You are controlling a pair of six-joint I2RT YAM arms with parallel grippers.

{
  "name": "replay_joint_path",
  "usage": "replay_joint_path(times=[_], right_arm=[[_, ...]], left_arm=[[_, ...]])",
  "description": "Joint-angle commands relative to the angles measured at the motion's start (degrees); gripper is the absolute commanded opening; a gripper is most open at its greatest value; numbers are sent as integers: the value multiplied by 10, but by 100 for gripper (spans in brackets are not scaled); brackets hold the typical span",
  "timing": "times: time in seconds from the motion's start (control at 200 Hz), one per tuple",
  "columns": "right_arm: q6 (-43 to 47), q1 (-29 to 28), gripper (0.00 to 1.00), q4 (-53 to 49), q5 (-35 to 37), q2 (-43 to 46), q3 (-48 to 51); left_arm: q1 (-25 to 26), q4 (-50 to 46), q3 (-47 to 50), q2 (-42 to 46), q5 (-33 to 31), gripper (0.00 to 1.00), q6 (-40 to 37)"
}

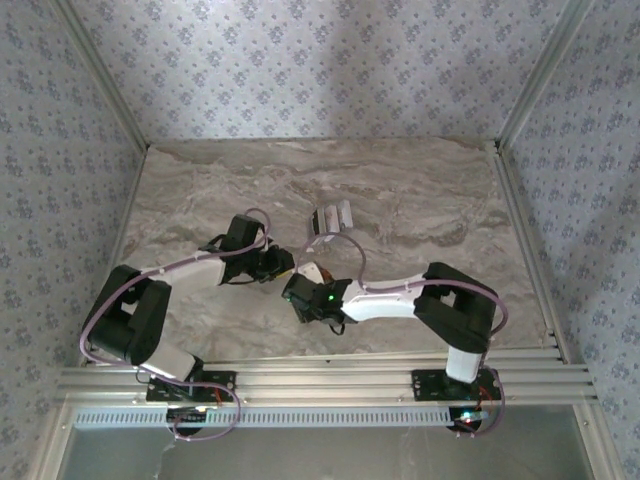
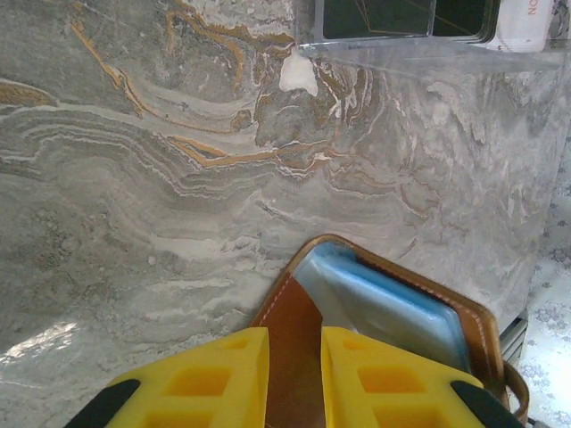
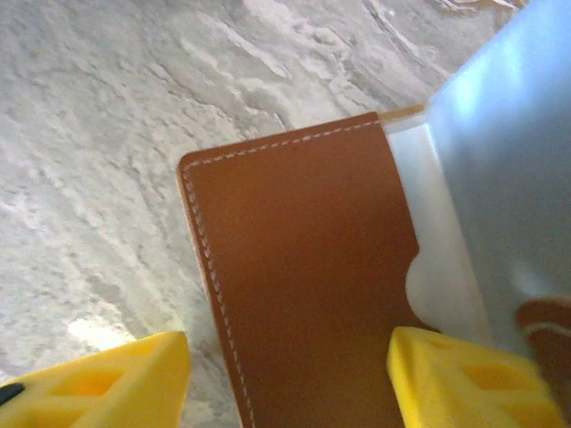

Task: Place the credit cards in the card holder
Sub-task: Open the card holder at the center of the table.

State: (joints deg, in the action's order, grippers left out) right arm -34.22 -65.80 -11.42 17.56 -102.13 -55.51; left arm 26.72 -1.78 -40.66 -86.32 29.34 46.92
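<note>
A: What is held?

B: Nothing: the tan-brown leather bifold card holder lies before the part-open yellow left fingers; the right fingers are spread apart over it.

A: And the cards?

B: Thin white-and-dark credit cards are seen at twelve o'clock, farther up the marbled counter; one should be pinched by its edge.

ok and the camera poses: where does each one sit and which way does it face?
Top external: fixed above and behind the arms, looking down on the marble table; both arms show, bases at bottom.
Left wrist: on the left arm, looking low across the table toward the credit cards; the left gripper is part open at the card holder.
Right wrist: on the right arm, looking down close on the card holder; the right gripper stands open.
Shared: both wrist views catch the card holder; top and left wrist catch the credit cards.
</note>
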Motion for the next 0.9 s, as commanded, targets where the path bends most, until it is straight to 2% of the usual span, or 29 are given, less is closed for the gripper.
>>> replay_joint_path(times=[0.0,0.15,0.305,0.52,0.894], right_arm=[[-5,18,66,61,-121,-9,41],[-7,47,69,122,-188,2,81],[-14,63,69,150,-217,3,101],[-14,70,68,164,-229,7,112],[5,92,67,137,-233,69,113]], left_arm=[[-1,-9,-14,-9,16,22,-16],[1,-5,-20,-25,25,22,-17],[16,4,-28,-54,31,14,-17],[47,18,-33,-99,22,6,-10],[62,-16,-6,-137,-23,4,-43]])
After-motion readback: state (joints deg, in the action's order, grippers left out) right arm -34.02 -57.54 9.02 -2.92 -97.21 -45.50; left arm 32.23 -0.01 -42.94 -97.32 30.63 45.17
